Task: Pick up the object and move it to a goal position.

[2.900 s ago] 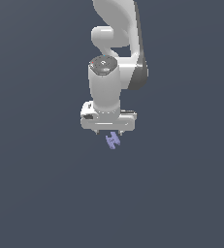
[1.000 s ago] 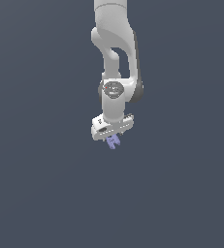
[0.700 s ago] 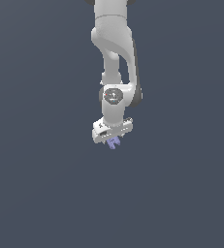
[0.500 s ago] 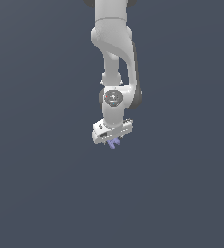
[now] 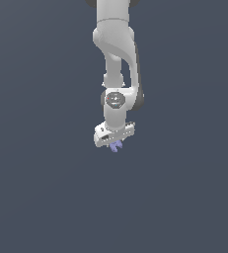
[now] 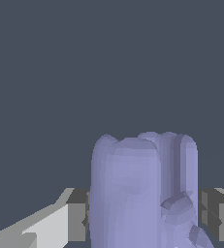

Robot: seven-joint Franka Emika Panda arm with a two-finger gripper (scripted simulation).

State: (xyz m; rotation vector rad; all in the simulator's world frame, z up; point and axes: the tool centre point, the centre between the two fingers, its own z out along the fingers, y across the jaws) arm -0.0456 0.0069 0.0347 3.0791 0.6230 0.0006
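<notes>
The tool [image 5: 116, 144] is clamping the little lavender object [image 5: 116, 146] between its fingers, and in the exterior view the piece is peeking out just beneath the white hand, resting under the arm [image 5: 116, 59] on the plain dark grey surface. No bench edge or corner is showing anywhere, so there is nothing to place it by; it is simply sitting in the grip, under the wrist.

The wrist view is backing that up: the object [image 6: 143, 191] is filling the space right between the two grey pads [image 6: 77, 214], touching them on both sides, its rounded prongs pointing away from the camera.

So the pick-up part is looking only half done, going by how the piece is sitting in the grip with the surface still under it. What is remaining is the lift and the carry to the goal position, and no goal marker is showing in either view, so how much travel is left I cannot tell.
</notes>
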